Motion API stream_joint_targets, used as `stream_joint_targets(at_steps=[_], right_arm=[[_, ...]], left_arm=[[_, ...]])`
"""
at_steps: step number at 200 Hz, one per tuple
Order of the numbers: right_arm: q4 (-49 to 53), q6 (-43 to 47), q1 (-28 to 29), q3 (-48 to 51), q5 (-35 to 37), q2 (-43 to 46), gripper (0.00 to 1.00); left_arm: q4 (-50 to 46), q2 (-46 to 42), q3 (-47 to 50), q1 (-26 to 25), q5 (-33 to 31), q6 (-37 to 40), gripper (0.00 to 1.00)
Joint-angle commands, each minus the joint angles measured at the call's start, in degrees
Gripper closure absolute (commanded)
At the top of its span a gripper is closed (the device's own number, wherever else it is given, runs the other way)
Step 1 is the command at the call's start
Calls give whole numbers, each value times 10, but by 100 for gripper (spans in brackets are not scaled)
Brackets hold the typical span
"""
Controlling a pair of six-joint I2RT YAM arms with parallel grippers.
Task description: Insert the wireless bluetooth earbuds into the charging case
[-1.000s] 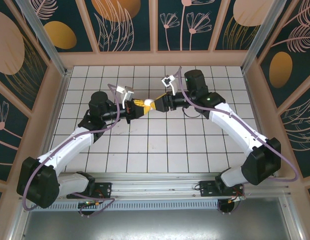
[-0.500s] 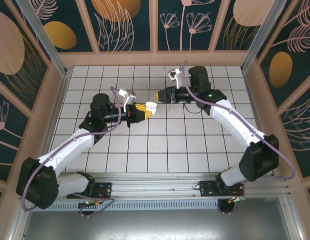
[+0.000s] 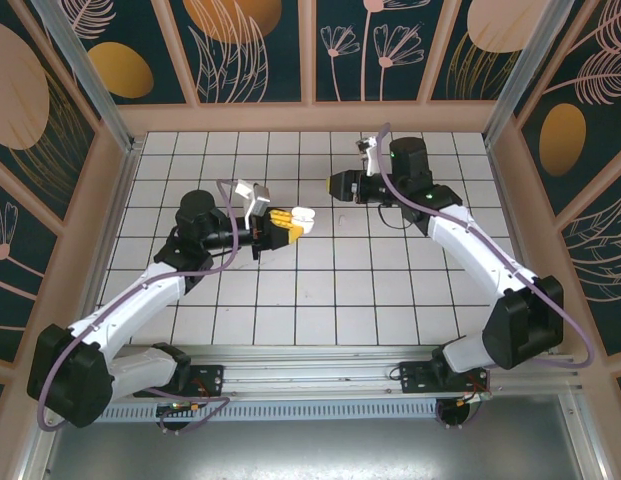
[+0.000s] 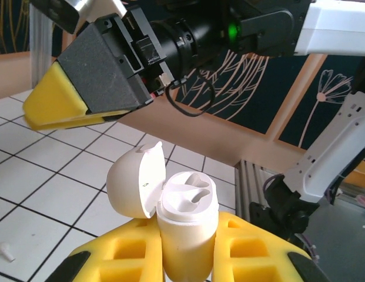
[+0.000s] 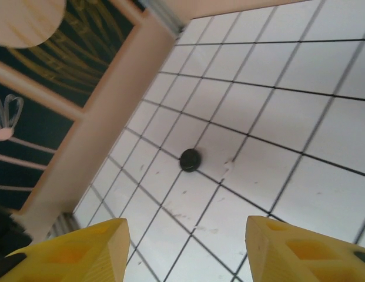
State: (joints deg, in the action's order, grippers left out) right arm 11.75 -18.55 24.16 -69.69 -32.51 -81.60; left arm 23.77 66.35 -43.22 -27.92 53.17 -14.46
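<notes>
My left gripper (image 3: 290, 222) is shut on the white charging case (image 3: 298, 215), holding it above the tiled floor left of centre. In the left wrist view the case (image 4: 185, 232) stands upright between the yellow fingers (image 4: 117, 258). Its lid (image 4: 135, 182) is swung open to the left, and both sockets look empty. A tiny whitish earbud (image 4: 3, 251) lies on a tile at the lower left. My right gripper (image 3: 335, 184) hovers up and to the right of the case, apart from it and open. Nothing sits between its yellow fingers (image 5: 82, 252).
A small round black piece (image 5: 190, 159) lies on a grid line of the floor, beyond the right gripper. The wooden wall (image 5: 111, 111) runs close behind it. Raised walls (image 3: 310, 118) fence in the tiled floor (image 3: 320, 290).
The right gripper, which was against the case a second ago, has drawn back up and to the right. The left gripper has kept its hold on the case and shifted slightly.
</notes>
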Motion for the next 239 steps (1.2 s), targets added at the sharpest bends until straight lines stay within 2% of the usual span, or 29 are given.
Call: stream_joint_targets(at_steps=[1, 20, 41, 99, 145, 166, 195, 239], right_arm=[[67, -30, -18, -12, 104, -20, 46], [125, -41, -22, -34, 151, -74, 50], [159, -39, -22, -57, 167, -136, 56], [127, -29, -32, -70, 157, -236, 70], [127, -19, -34, -87, 183, -292, 78], [122, -17, -37, -92, 182, -306, 78], [104, -16, -39, -91, 179, -319, 69], [77, -22, -43, -78, 171, -332, 65]], left_arm=[[0, -23, 17, 0, -40, 38, 98], [-4, -35, 36, 0, -68, 55, 98], [-7, -48, 58, 0, -93, 74, 97], [55, -59, 135, 0, -91, 139, 99], [73, -33, 146, 0, -92, 165, 100], [104, -31, 158, 0, -98, 160, 100], [147, -34, 178, 0, -107, 168, 100], [151, -51, 186, 0, -146, 194, 100]])
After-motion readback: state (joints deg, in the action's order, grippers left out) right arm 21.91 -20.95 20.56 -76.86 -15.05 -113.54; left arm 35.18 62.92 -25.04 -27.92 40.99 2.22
